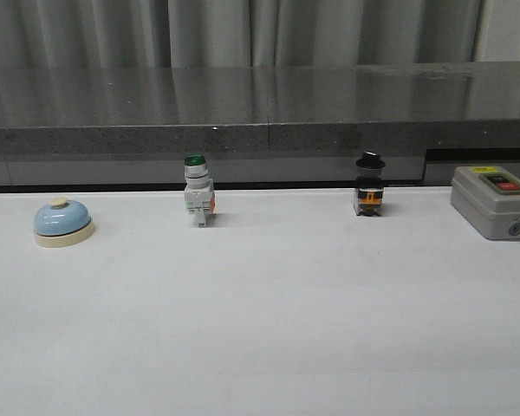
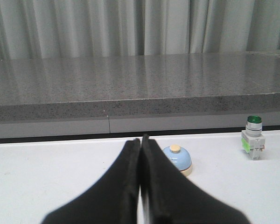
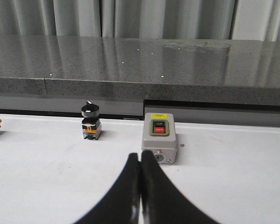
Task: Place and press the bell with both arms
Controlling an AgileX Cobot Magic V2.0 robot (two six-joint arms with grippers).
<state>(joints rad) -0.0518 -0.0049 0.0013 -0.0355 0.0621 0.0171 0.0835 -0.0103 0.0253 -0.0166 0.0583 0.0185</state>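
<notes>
**Operator:** Bell position first. Where do you have it?

**Spotter:** Your bell (image 1: pixel 62 221) sits on the white table (image 1: pixel 269 329) at the far left of the row, well apart from the green-capped switch (image 1: pixel 198 191), the black-knobbed switch (image 1: pixel 369 185) and the grey box (image 1: pixel 494 201) at the right end. In the left wrist view it shows just past the tips of your left gripper (image 2: pixel 141 140), a little to one side.

**Operator:** And my grippers?

**Spotter:** Both are clenched on nothing. Your left fingers meet along their whole length, and your right gripper (image 3: pixel 140 156) is pressed together the same way, pointing at the grey box. Neither shows in the front view.

**Operator:** How should I take hold of it?

**Spotter:** You'll need to part the left fingers first. I'd judge the bell light, hard and smooth. The glossy blue dome will likely slip between broad fingers, so close low, across the cream base, where the sides give you something to grip. Leave the knob free, since you must press it afterwards. Squeeze gently: a light bell may skid on the table if one finger arrives early.
</notes>
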